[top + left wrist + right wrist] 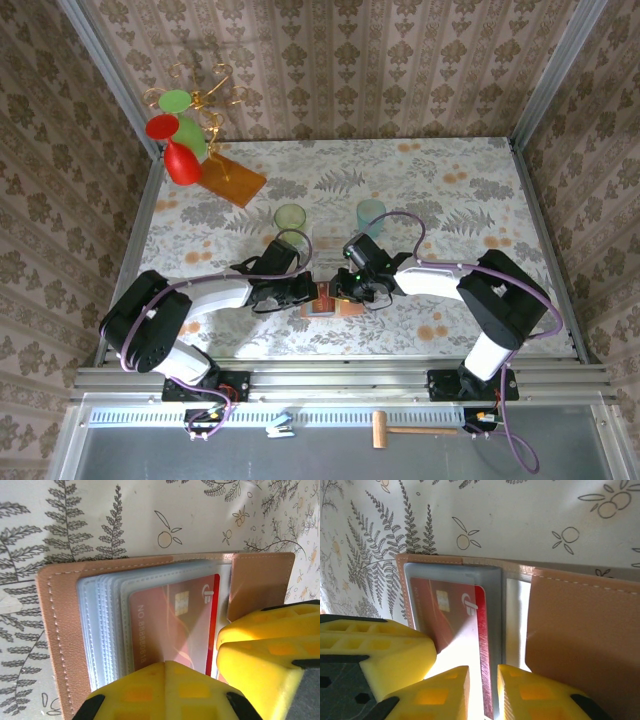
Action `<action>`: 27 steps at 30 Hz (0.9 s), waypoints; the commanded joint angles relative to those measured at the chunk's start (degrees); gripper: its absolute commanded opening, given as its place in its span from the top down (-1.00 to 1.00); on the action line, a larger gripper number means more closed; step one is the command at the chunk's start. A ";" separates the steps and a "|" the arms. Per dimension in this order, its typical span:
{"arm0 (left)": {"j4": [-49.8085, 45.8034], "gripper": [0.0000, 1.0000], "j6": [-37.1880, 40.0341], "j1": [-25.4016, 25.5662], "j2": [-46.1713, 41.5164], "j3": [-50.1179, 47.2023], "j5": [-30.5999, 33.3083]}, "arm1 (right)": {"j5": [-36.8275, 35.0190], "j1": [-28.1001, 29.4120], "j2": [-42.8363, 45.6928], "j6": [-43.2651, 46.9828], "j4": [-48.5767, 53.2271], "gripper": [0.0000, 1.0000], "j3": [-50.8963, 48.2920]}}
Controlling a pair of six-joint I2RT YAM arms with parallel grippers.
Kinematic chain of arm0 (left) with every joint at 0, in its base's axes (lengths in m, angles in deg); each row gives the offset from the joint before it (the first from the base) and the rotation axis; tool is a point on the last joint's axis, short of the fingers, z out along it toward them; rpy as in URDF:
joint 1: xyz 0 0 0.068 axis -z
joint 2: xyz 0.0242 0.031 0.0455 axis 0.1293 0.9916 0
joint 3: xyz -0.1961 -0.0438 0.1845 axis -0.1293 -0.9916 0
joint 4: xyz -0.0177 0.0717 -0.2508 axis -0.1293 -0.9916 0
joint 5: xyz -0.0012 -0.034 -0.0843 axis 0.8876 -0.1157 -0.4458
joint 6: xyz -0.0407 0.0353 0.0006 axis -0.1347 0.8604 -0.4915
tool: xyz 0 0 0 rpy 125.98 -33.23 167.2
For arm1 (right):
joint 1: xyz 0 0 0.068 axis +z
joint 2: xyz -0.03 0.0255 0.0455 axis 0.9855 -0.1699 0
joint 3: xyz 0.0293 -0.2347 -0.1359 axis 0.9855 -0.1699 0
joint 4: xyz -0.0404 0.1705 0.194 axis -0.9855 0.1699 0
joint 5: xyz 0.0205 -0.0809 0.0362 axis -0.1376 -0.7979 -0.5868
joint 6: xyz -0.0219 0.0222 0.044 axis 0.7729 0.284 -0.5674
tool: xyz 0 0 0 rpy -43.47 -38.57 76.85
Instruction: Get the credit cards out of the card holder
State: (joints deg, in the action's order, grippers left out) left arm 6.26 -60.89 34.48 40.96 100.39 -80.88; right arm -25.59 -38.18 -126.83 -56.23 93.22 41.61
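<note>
The card holder (60,630) lies open on the floral table between both arms, also seen as the card holder (322,300). Its tan leather frames a stack of clear sleeves (107,625). A red credit card (170,625) with a chip sits in the top sleeve, one bright red edge bare. My left gripper (166,664) is shut, its tips resting on that sleeve with nothing between them. My right gripper (483,672) stands narrowly open, its tips on either side of the credit card's (452,615) bare red edge. The tan flap (585,640) lies to the right.
A green cup (290,217) and a pale blue cup (371,213) stand just beyond the grippers. An orange-brown board (232,178) lies at the back left, beside a gold stand with red and green pieces (180,140). Walls close in on three sides.
</note>
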 commanded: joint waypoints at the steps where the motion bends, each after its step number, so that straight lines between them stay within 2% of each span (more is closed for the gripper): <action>1: 0.16 1.00 0.60 -0.50 0.13 -0.86 0.10 | -1.47 0.23 2.14 1.06 1.83 0.63 0.31; 5: 0.36 1.00 0.56 -0.45 0.21 -0.95 0.24 | -0.05 0.11 2.32 0.68 0.13 0.69 -0.18; 13: 0.27 1.00 0.57 -0.49 0.26 -0.86 0.10 | 3.63 0.13 -0.55 -2.20 -5.91 0.66 -2.14; 27: 0.23 1.00 0.57 -0.56 0.04 -1.12 0.19 | -0.50 0.01 0.28 0.20 0.14 0.52 -1.21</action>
State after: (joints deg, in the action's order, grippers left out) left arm 6.88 -60.89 34.44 40.96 100.08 -80.88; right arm -23.84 -38.18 -127.46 -57.54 89.00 40.32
